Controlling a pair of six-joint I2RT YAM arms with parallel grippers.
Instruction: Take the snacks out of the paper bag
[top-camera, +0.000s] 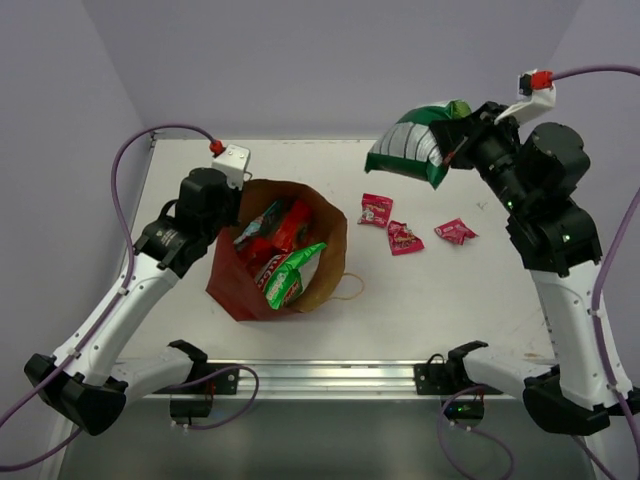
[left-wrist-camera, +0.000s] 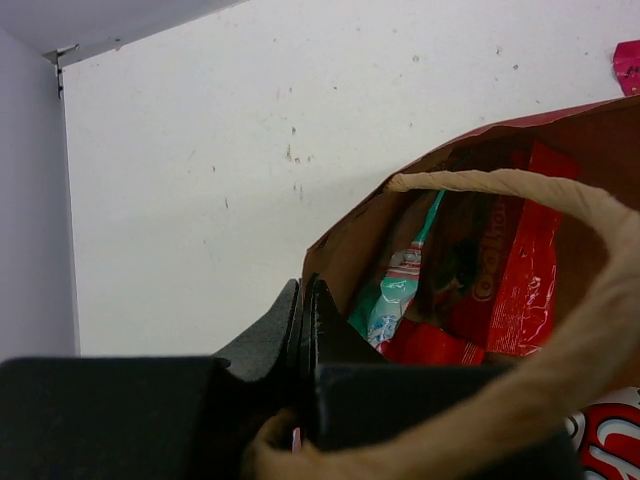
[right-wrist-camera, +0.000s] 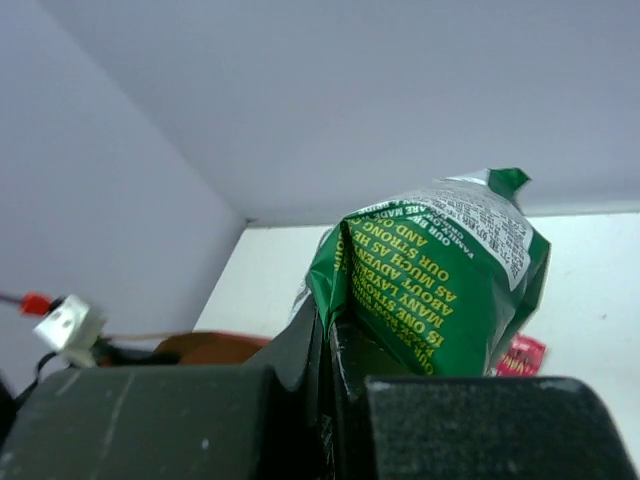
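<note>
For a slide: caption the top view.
Right gripper holds green-striped multipack aloft; left gripper grips paper bag; three red wrappers lie out.

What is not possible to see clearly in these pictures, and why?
- Top view: what lies deep in the paper bag, covered by the upper packets.
- Left wrist view: whether the shut left gripper pinches the bag's rim; its own fingers hide it.
- Right wrist view: the green pack, lower part behind the right gripper.
- Top view: print on the small red wrappers, too small.

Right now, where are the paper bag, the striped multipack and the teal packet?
paper bag (top-camera: 228, 292): top external view, reddish-brown outer wall.
striped multipack (top-camera: 405, 143): top external view, striped face.
teal packet (left-wrist-camera: 393, 300): left wrist view, visible middle.
</note>
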